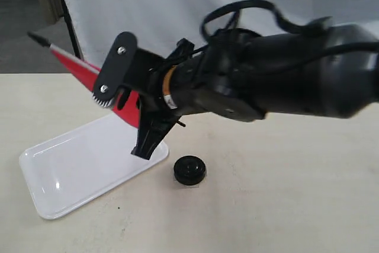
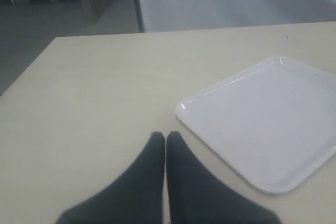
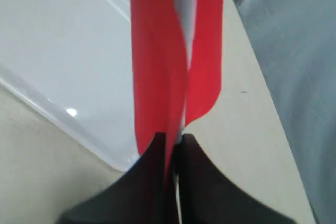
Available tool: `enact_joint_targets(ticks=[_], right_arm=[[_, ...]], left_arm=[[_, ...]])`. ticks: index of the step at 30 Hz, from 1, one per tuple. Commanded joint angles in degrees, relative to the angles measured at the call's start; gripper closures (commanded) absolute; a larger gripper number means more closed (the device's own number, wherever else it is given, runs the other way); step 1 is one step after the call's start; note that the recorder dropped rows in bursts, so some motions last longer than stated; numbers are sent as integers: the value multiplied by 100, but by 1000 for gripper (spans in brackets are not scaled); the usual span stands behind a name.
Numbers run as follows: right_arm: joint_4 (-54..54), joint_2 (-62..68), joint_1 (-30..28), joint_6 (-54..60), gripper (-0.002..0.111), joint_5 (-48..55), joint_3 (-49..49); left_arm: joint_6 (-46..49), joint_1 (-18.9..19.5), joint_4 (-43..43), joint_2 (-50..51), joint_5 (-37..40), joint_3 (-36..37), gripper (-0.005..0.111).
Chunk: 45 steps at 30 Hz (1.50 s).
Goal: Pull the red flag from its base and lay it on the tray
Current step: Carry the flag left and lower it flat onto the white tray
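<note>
My right gripper [image 1: 133, 114] [image 3: 173, 139] is shut on the red flag [image 1: 76, 65] [image 3: 157, 51] and holds it in the air. The flag tilts, and its pointed black tip [image 1: 37, 37] aims up to the far left. The grey stick [image 3: 185, 24] runs between the folds of cloth. The flag hangs above the right part of the white tray [image 1: 71, 170] [image 3: 47, 35] [image 2: 262, 124]. The round black base [image 1: 189, 170] stands empty on the table just right of the tray. My left gripper [image 2: 165, 136] is shut on nothing, well above the table, back from the tray.
The right arm's bulky black body [image 1: 284, 75] fills the upper right of the exterior view. A white cloth backdrop [image 1: 177, 4] hangs behind the beige table [image 1: 284, 205]. A dark stand leg [image 1: 70, 25] rises at the back left.
</note>
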<state>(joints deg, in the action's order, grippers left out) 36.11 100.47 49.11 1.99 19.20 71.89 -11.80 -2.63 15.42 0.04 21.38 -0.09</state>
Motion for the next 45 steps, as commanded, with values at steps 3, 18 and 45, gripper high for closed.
enact_joint_targets(ticks=[3,18,45], right_arm=[[2502,1451,876,-936,109,2170,1352],[4652,3972,1465,-334,109,3484,3072],[3067,3401,1378,-595,52,3707,3061]], left_arm=[[-14,2,-1,-4,2,9,105],[-14,2,-1,-4,2,9,105],[-14,2,-20,-4,2,9,105]])
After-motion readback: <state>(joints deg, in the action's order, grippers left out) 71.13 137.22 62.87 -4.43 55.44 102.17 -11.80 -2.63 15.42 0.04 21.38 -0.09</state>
